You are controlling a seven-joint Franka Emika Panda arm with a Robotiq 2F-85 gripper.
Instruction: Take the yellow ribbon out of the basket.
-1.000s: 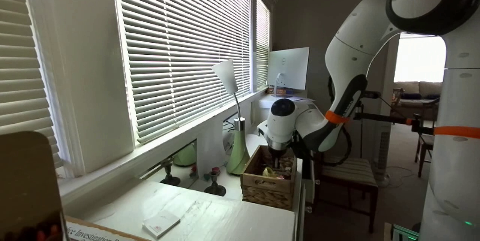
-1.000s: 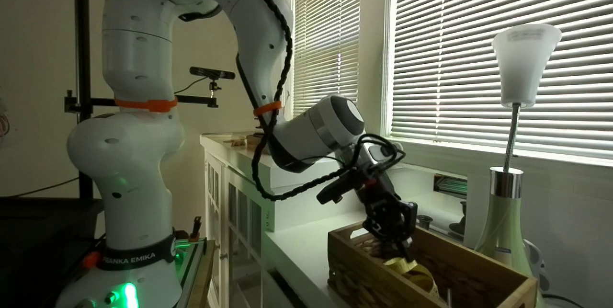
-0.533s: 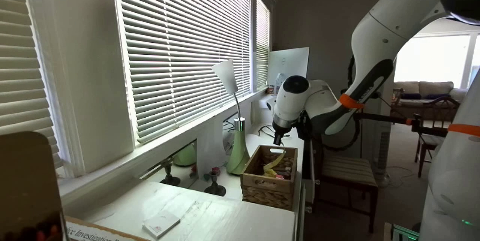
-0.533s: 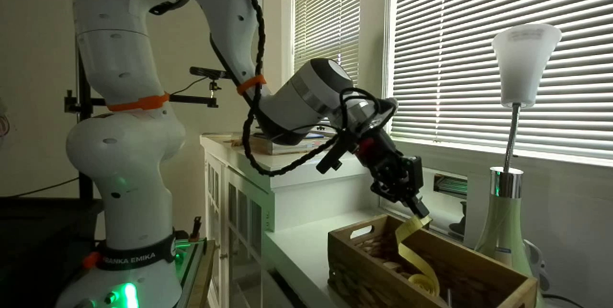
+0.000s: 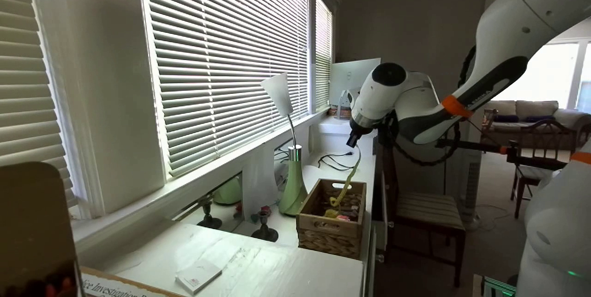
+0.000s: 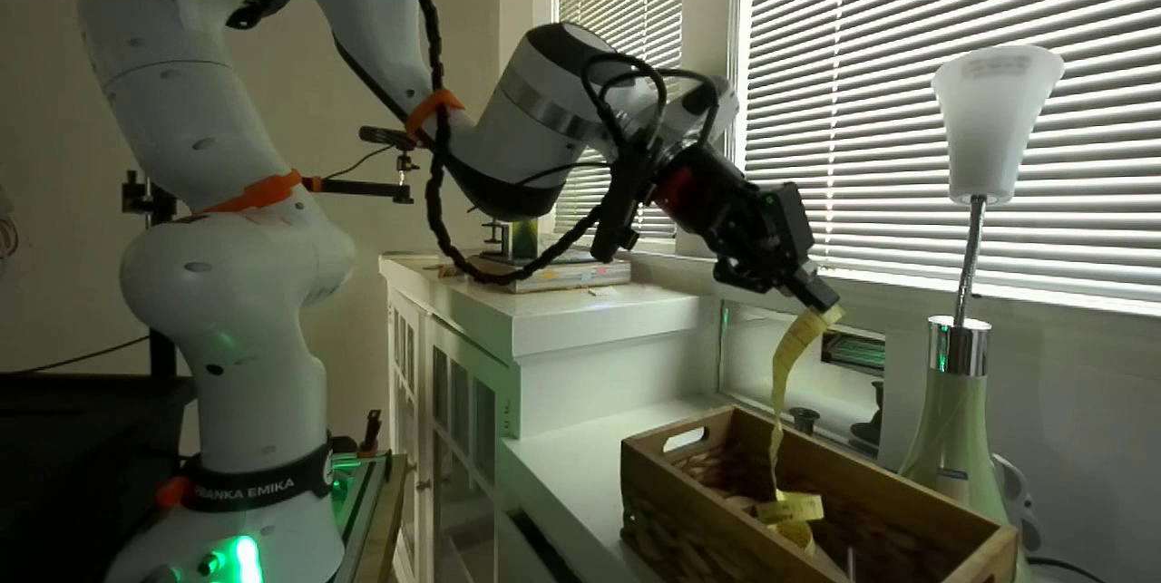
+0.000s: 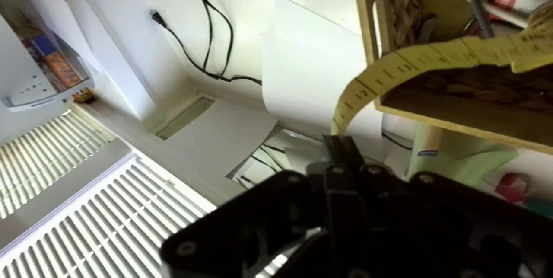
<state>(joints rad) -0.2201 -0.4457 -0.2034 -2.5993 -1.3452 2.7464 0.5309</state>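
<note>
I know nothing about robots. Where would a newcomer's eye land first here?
Probably on the big white arm across the left of an exterior view, its black gripper shut on a yellow ribbon. The ribbon, printed with numbers like a measuring tape, dangles into the brown basket on the white counter. Beside the basket, a green lamp stands before the bright window blinds.

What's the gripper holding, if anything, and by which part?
The yellow ribbon, pinched by the gripper at the top of the ribbon's hanging stretch; I can't tell if that's an end.
</note>
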